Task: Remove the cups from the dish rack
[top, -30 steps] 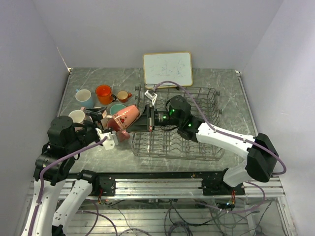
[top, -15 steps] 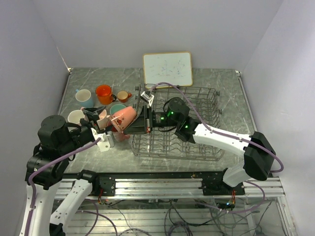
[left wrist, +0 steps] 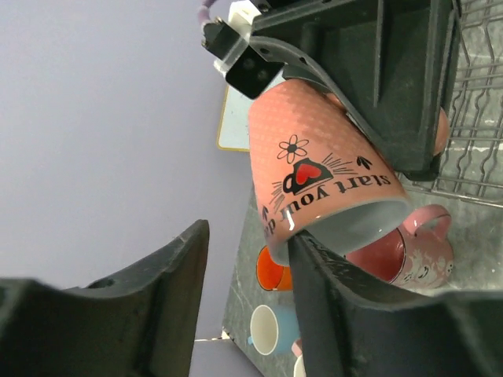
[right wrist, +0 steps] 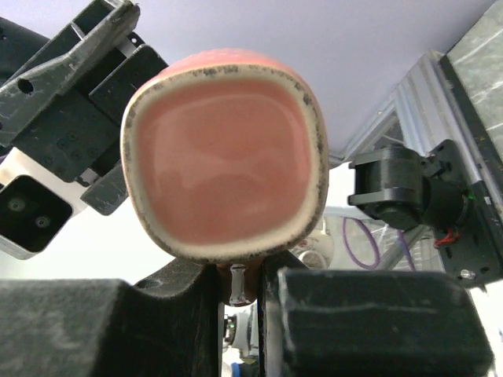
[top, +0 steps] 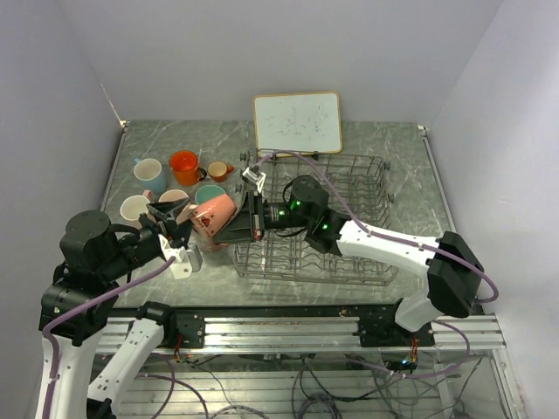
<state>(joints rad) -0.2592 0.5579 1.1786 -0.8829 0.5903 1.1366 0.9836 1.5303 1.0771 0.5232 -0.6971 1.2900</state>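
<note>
My right gripper (top: pixel 239 223) is shut on the handle of a peach mug (top: pixel 213 209) with black lettering and holds it tilted in the air, just left of the dark wire dish rack (top: pixel 349 188). The right wrist view shows the mug's base (right wrist: pixel 224 165) and its handle pinched between my fingers (right wrist: pixel 157 330). My left gripper (top: pixel 169 218) is open at the mug's mouth. In the left wrist view its right finger (left wrist: pixel 346 306) touches the rim of the mug (left wrist: pixel 314 173). No other cup shows in the rack.
Mugs stand on the table to the left: light blue (top: pixel 148 170), orange (top: pixel 184 162), small orange (top: pixel 218 170), cream (top: pixel 135 208), peach (top: pixel 173 196), mint green (top: pixel 208 193). A pink mug (left wrist: pixel 413 251) lies below the held one. A white framed board (top: pixel 297 122) stands behind the rack.
My right gripper has carried the peach mug a little left, out past the rack's edge. My left arm has risen a little and moved to the left, its open gripper staying at the mug's mouth.
</note>
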